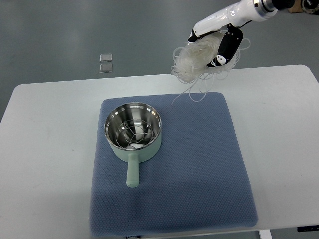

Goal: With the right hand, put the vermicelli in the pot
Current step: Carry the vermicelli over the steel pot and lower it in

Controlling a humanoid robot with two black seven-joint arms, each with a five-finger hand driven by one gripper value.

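- White, translucent vermicelli hangs as a loose tangled bundle from the right hand, at the upper right of the top view.
- Right hand: white shell with black fingers, curled around the top of the bundle and holding it; arm enters from the upper right corner.
- Bundle sits to the left of and slightly below the hand; loose strands trail down from it, and the longest ends show over the far edge of the blue mat.
- Whether those strand ends touch the mat or table cannot be told from this view.
- Pot: pale green outside, bright steel inside, upright on the left half of the mat, handle pointing toward the robot's side.
- Vermicelli is well apart from the pot, up and to its right; none lies in the pot.
- Mat rests on a white table.
- Two small clear squares lie on the grey floor beyond the table.
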